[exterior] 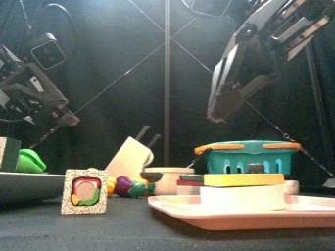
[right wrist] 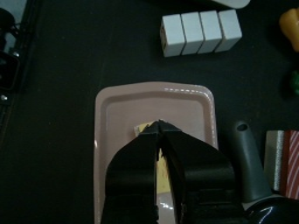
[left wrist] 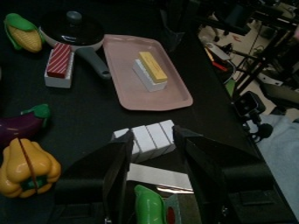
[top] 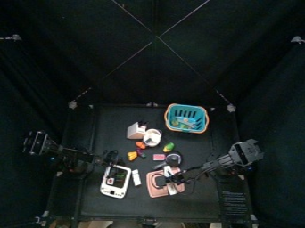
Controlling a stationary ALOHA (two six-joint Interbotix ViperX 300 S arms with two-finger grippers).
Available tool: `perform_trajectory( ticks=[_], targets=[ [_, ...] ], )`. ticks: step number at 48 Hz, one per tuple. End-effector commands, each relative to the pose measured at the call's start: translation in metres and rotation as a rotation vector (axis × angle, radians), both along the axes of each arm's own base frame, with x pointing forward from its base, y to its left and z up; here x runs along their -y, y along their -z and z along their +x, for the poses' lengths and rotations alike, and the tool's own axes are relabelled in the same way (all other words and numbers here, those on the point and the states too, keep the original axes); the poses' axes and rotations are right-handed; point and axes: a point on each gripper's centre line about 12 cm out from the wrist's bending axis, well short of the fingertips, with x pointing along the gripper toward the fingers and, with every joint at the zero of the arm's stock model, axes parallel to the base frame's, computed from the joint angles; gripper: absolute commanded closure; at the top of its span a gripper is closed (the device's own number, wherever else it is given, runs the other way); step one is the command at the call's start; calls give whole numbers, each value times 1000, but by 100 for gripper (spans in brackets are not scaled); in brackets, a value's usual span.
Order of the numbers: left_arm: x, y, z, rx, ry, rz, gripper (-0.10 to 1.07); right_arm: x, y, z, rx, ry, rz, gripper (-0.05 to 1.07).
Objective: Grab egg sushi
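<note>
My right pincer (right wrist: 163,131) hangs directly over the pink tray (right wrist: 117,131). Its jaws meet at the tips – together, with nothing visible between them. The egg sushi (left wrist: 149,68) lies on the tray: a yellow slab on a white rice block. In my right wrist view the jaws cover most of it, so I cannot tell whether the tips touch it. The front view shows the egg sushi (exterior: 244,180) resting on the tray (exterior: 183,207), with my right arm angled down from above and behind.

My left pincer (left wrist: 152,162) hovers low over the surface (left wrist: 82,109) on the left side. Its jaws stand apart – nothing is clamped. A row of white blocks (left wrist: 149,138) lies just beyond the jaw tips, and a green pepper (left wrist: 149,206) sits beneath the jaws.

Other items on the surface:
- A red-topped sushi (left wrist: 59,64) beside the tray, near a black pan (left wrist: 73,32).
- A yellow pepper (left wrist: 28,166) and an eggplant (left wrist: 24,124) close together.
- A corn cob (left wrist: 20,31) at the far edge of the left wrist view.
- A teal basket (top: 186,116) at the back right, well apart from the tray (top: 155,187).
- The patterned end of the row of white blocks at the front left.
</note>
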Motion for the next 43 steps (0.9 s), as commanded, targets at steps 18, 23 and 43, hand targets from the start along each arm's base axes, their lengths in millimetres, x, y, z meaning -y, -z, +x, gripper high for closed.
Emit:
perform_trajectory(
  ticks=[18, 23, 43],
  targets=[
    [1, -6, 6, 23, 1, -3, 17, 13, -54, -11, 234, 43, 172, 52],
    [1, -6, 6, 23, 1, -3, 17, 18, -49, -17, 228, 74, 209, 46],
    [1, -6, 6, 23, -1, -4, 17, 21, -3, -37, 107, 93, 195, 18]
  ],
)
